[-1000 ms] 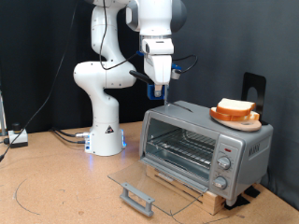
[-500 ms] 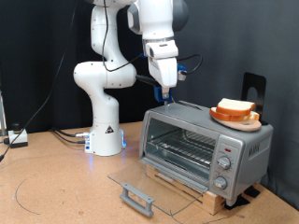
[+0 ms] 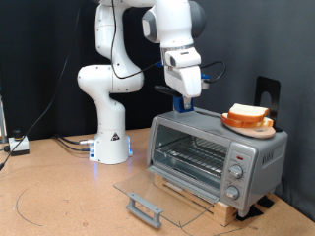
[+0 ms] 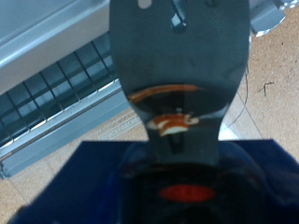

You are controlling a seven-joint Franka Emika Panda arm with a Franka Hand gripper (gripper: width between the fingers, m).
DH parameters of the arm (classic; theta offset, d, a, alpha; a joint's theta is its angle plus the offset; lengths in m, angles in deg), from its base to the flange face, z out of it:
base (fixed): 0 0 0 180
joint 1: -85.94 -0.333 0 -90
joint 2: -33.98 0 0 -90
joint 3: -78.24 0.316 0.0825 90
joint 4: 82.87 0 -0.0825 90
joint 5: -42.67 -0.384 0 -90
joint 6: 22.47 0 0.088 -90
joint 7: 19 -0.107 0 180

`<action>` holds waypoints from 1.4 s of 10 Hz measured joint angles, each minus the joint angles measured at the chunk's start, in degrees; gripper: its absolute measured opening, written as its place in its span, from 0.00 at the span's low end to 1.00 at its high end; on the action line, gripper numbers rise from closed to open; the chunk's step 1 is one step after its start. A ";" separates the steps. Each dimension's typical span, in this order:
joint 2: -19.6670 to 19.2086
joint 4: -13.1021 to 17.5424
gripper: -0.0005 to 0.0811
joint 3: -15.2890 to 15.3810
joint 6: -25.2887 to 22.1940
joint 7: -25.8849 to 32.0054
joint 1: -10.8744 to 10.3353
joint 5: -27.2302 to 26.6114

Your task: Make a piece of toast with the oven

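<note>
Shifting rightward in exterior view since earlier, claw (image 3: 190, 102) now hovering over oven (image 3: 217, 154) roof, open/closed state unclear, black spatula gripped, approaching piece of toast (image 3: 248, 115) sitting on plate (image 3: 246, 124) atop oven, door (image 3: 157, 196) hanging open.

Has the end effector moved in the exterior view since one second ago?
Yes. The end effector has moved toward the exterior view's right, above the oven, closer to the plate carrying the toast.
</note>
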 joint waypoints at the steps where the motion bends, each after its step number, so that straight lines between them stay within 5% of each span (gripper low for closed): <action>1: -0.53 0.19 0.49 0.55 0.48 -0.21 -0.07 -0.35; 14: -4.17 4.85 0.49 3.13 -2.20 -2.08 -0.24 -2.55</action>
